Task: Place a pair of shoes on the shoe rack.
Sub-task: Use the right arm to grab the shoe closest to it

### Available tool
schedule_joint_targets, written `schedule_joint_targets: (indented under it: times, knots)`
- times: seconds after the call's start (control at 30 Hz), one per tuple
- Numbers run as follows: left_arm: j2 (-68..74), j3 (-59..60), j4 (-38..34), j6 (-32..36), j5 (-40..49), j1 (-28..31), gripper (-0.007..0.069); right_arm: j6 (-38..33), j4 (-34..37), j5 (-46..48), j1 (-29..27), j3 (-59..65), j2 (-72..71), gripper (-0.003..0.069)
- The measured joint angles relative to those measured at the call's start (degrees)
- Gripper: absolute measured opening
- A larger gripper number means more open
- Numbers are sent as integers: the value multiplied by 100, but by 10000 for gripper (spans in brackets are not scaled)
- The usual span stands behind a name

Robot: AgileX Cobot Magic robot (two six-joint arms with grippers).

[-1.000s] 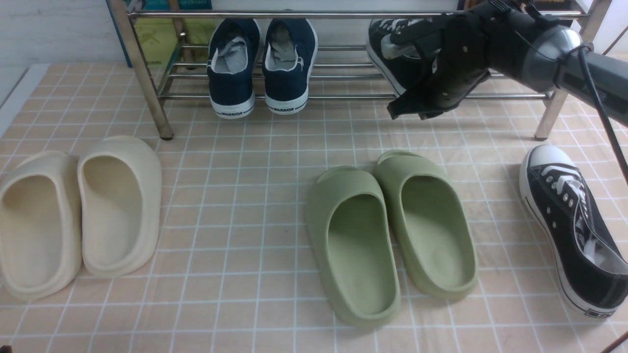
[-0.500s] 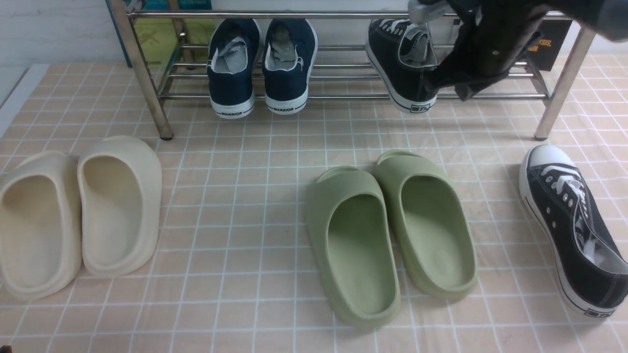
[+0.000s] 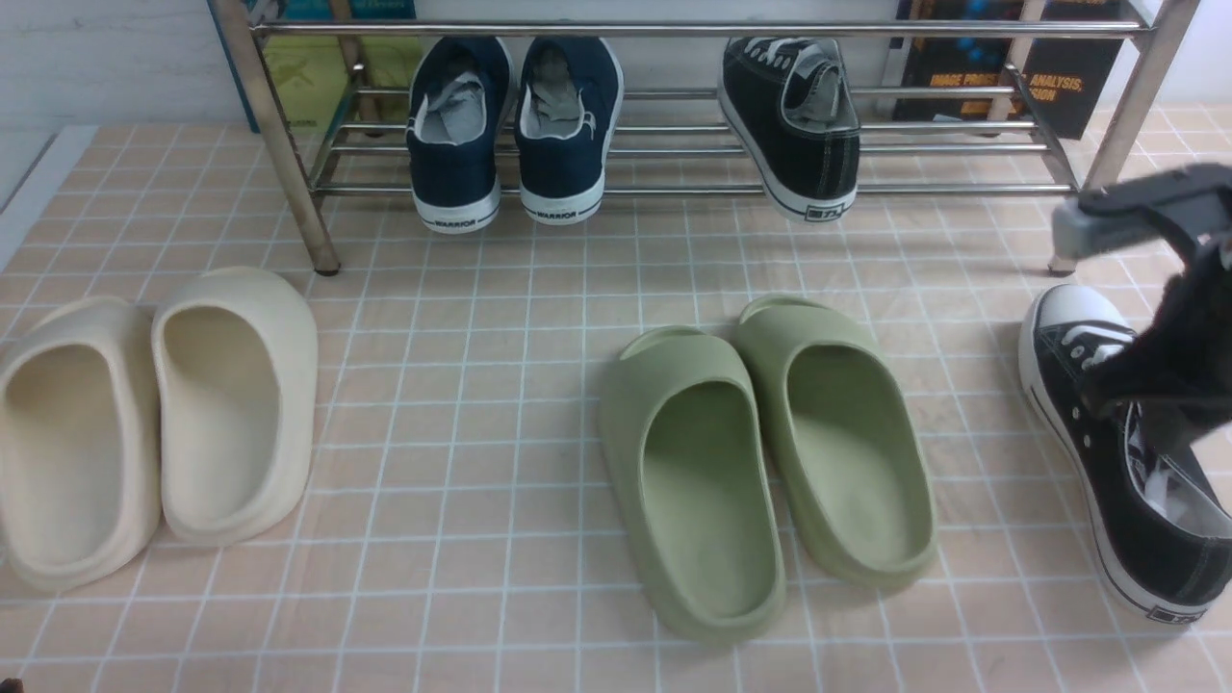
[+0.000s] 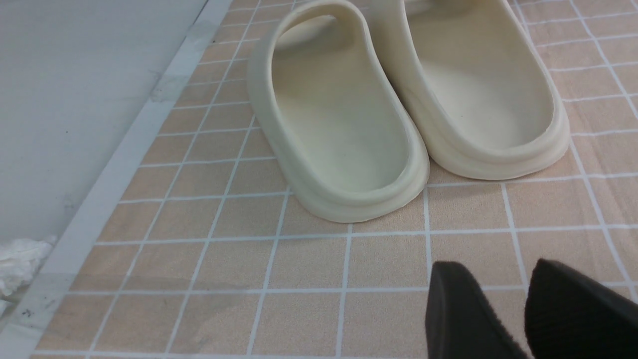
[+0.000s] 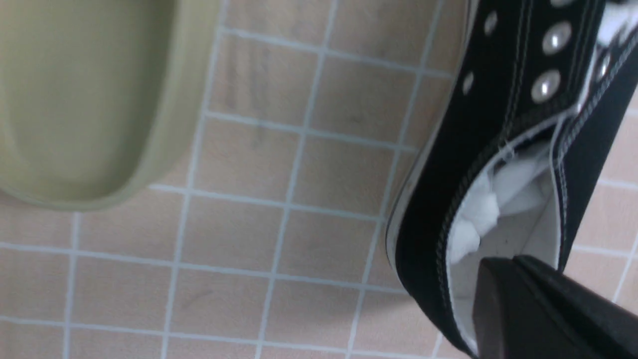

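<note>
Canvas sneakers (image 3: 1121,452), white rubber toe cap, tubular metal rack (image 3: 693,191)

Right fingers (image 5: 518,262) now hover over the floor sneaker (image 3: 1121,452).

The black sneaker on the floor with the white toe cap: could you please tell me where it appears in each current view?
Front view: the black sneaker is at the right edge, partly covered by the right gripper.
Left wrist view: not in it; cream slippers show instead.
Right wrist view: right half, running from the upper right corner area down to the bottom edge.
Shared landmark: the tiled floor with pale grid lines.
</note>
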Motion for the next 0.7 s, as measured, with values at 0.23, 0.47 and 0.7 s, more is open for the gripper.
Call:
schedule_joint_targets:
  times: [0.23, 0.47, 0.7]
  knots:
    - [0, 0, 0, 0, 4, 0, 238, 6, 209, -670, -129, 789, -11, 297]
    - [0, 0, 0, 0, 4, 0, 238, 6, 287, -1117, -129, 1045, 67, 498]
    - [0, 0, 0, 0, 4, 0, 238, -90, 209, -1272, -35, 1114, 376, 219]
